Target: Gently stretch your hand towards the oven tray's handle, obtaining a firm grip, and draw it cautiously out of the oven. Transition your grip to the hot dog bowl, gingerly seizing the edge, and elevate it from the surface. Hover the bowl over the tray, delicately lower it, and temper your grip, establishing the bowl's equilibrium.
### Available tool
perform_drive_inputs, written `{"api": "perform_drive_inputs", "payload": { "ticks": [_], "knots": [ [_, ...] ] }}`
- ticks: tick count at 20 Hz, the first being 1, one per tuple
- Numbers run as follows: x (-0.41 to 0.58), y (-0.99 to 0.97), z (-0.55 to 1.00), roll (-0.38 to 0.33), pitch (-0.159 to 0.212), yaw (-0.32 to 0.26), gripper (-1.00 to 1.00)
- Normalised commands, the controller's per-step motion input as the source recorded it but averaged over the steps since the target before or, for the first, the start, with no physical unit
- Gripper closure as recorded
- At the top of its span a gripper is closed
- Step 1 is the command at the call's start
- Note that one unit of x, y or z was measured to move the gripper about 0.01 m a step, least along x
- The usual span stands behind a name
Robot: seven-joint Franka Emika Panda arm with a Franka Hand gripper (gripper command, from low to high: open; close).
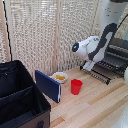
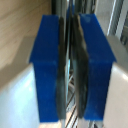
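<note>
Exterior view, lower left of the frame: a big black case (image 1: 20,97) fills the corner, with a blue rectangular block (image 1: 48,85) standing against its right side. Just right of the block's top sits the hot dog bowl (image 1: 60,77), white with yellow food, and next to it, a little nearer the camera, a red cup (image 1: 76,86), both on the wooden table (image 1: 95,107). Further right, in the middle right of the frame, the oven tray (image 1: 102,70) juts out of the oven (image 1: 117,52), and the arm's white wrist hangs over the tray's near end, the gripper's fingers showing there.

The wrist view shows the gripper's blue pads (image 2: 47,65) drawn nearly together, with thin bars blurred in the narrow gap; I judge they are clamped on the tray's handle (image 2: 75,107), though the blur leaves some doubt. So the pulling step looks to be in hand. Next comes letting go, then crossing toward the bowl; the red cup stands close beside that path.
</note>
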Motion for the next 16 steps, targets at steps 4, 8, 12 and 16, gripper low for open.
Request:
{"api": "perform_drive_inputs", "payload": {
  "ticks": [4,8,12,16],
  "knots": [
    [0.102,-0.02,-0.01,0.055,0.006,0.065,-1.0],
    [0.183,0.02,0.05,0.082,0.087,0.039,-1.0],
    [0.027,0.06,0.25,0.01,0.045,-0.021,-1.0],
    [0.136,0.03,0.62,0.057,0.021,-0.068,-1.0]
  ]
}}
